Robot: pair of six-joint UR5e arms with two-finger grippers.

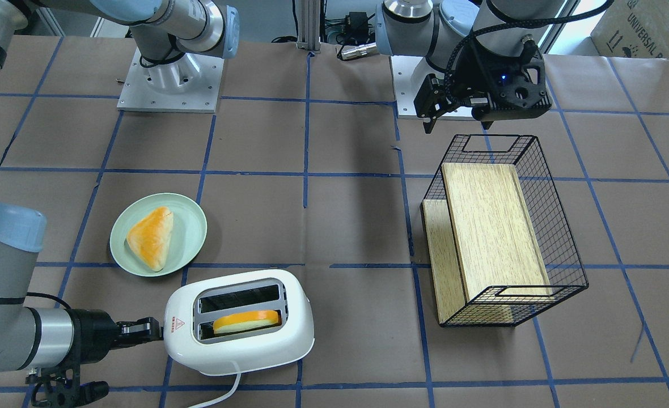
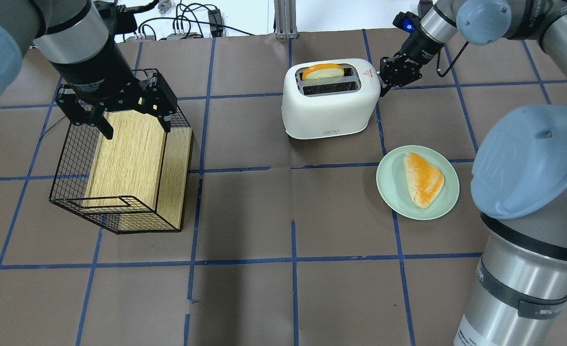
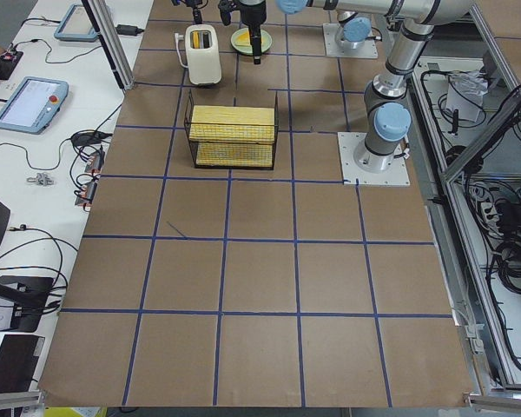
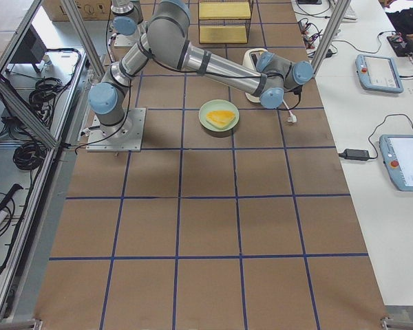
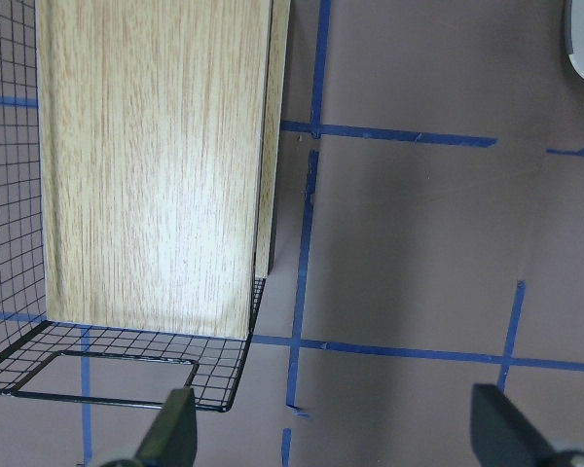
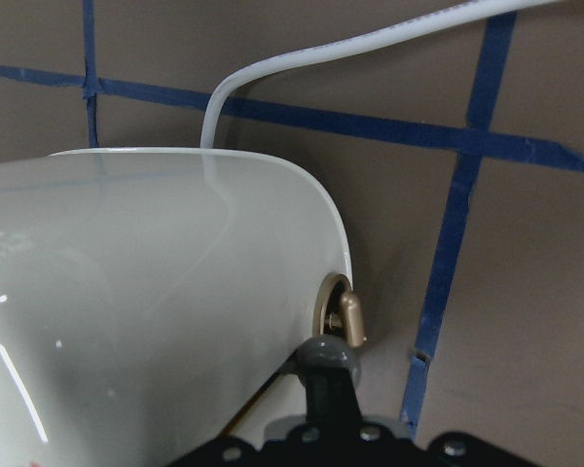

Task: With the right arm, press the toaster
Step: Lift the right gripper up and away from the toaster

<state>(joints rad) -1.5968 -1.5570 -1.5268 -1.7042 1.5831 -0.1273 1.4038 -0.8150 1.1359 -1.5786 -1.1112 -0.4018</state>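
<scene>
The right arm's hand, fingers drawn together, was at the end of the white toaster, which stood on the surface beside a green plate. Pressing well would probably mean pushing its side knob straight down without tipping the toaster.

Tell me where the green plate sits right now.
In the overhead view the green plate lies right of centre, just nearer the robot than the toaster and apart from it, a bread piece on it.
</scene>
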